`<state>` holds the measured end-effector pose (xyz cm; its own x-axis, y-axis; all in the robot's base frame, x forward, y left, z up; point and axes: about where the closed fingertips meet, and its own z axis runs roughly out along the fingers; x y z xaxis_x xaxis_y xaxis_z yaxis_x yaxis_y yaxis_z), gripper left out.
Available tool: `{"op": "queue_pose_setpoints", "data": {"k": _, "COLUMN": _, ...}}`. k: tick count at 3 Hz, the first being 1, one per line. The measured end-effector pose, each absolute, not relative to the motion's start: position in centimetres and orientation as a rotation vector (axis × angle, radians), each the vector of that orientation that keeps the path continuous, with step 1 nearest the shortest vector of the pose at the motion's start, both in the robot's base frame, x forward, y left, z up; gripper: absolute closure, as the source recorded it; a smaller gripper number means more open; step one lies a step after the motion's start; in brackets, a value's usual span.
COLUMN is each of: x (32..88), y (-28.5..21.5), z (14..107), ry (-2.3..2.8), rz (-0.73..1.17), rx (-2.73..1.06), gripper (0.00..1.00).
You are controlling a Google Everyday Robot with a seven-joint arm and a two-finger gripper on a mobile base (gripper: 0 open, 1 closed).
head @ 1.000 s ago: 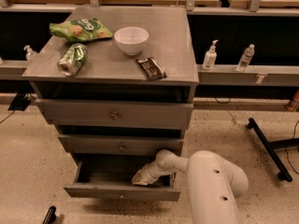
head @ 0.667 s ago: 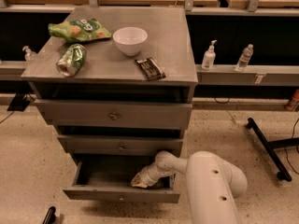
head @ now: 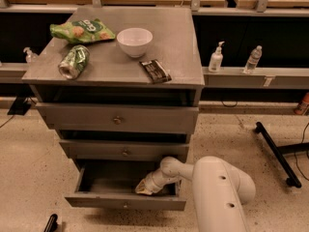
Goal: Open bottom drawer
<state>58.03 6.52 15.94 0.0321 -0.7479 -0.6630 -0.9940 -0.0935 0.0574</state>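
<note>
On the cabinet (head: 179, 45) top lie a green chip bag (head: 82, 30), a can (head: 73, 62) on its side, a white bowl (head: 134, 41) and a dark snack bar (head: 155, 71). Below, the bottom drawer (head: 96, 200) stands out well past the two above it, its grey inside showing. The gripper (head: 144, 188) reaches inside near the right wall; I cannot tell whether it is parted or closed. The opening looks largely done. All that seems left is drawing the arm (head: 217, 187) clear.

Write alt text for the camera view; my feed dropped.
The bottom drawer of a grey three-drawer cabinet stands pulled open, with the robot's gripper inside it toward the right. On top sit a white bowl, a green bag, a green can and a dark packet.
</note>
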Motion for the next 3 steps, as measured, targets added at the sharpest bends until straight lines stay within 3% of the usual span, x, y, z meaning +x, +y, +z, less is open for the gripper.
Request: {"op": "queue_pose_setpoints", "data": {"k": 3, "x": 57.72, "y": 5.95, "z": 16.72, "ry": 1.767, "rz": 0.748, "rx": -1.888, "gripper": 1.00}}
